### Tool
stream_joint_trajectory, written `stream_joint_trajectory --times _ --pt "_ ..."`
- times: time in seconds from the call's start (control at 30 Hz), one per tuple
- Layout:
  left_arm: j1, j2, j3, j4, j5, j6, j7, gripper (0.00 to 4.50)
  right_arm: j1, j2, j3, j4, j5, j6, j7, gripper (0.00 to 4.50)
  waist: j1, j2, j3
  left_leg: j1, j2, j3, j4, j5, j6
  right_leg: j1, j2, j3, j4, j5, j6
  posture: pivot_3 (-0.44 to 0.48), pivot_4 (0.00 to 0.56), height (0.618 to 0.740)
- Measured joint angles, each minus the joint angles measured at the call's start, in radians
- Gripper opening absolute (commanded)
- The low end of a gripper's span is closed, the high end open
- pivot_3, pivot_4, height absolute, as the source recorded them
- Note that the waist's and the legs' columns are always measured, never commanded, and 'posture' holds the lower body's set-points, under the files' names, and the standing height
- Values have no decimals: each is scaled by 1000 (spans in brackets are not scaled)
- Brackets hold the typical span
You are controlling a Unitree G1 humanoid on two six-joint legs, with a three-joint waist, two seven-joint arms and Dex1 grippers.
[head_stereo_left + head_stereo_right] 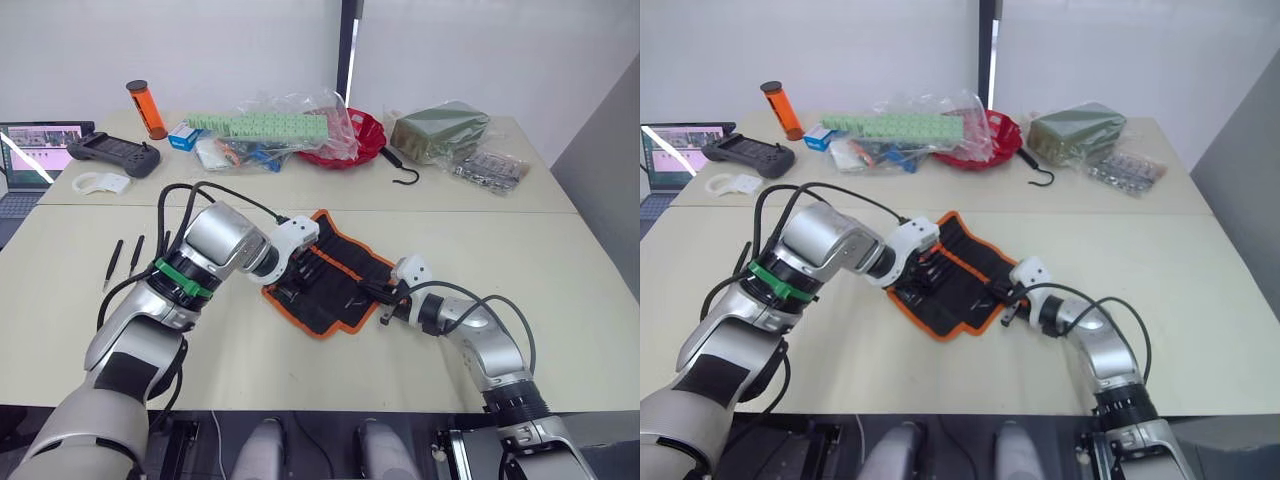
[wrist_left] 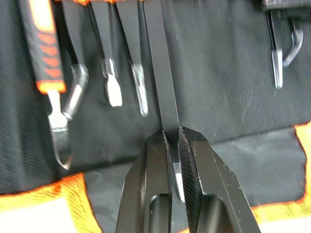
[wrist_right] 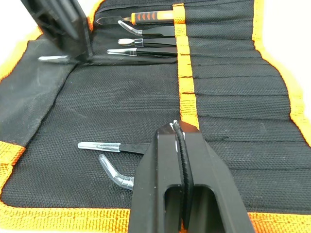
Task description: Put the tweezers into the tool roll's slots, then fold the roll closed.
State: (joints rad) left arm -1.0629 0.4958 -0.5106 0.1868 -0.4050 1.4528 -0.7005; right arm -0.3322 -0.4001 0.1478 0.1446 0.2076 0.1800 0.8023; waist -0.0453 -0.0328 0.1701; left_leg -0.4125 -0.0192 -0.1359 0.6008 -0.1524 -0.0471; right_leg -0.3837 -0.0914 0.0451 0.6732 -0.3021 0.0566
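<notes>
The tool roll [image 1: 340,285] lies open on the table's middle, black with orange trim. My left gripper [image 2: 174,141] is shut on one black tweezers [image 2: 163,82], whose far end sits in the row of slots [image 3: 228,85] beside several metal-tipped tools [image 2: 112,90]. At the roll's right edge my right gripper [image 3: 180,130] is shut, its tips over the orange inner strip [image 3: 183,63]; whether it pinches fabric I cannot tell. Two capped tweezers [image 3: 99,145] stick out of slots near it. More loose tweezers [image 1: 113,263] lie on the table left of my left arm.
Along the table's back stand a red bowl [image 1: 362,135], a black hook [image 1: 402,172], plastic bags with green parts [image 1: 262,125], a green packet [image 1: 438,132], an orange tube [image 1: 147,110], a black controller [image 1: 112,153] and a laptop [image 1: 35,150].
</notes>
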Motion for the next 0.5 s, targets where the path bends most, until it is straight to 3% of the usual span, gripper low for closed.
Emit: stream_joint_trajectory --times 0.33,0.5 --pt "-22 -54 0 50 49 -62 0 0 13 5 2 -14 0 0 -3 17 1 0 0 0 0 0 0 0 0 0 0 0 0 0 0 0 150 740" --pt "-6 -75 -15 55 99 -180 12 0 17 9 2 -17 0 0 -4 17 2 0 0 0 0 0 0 0 0 0 0 0 0 0 0 0 150 740"
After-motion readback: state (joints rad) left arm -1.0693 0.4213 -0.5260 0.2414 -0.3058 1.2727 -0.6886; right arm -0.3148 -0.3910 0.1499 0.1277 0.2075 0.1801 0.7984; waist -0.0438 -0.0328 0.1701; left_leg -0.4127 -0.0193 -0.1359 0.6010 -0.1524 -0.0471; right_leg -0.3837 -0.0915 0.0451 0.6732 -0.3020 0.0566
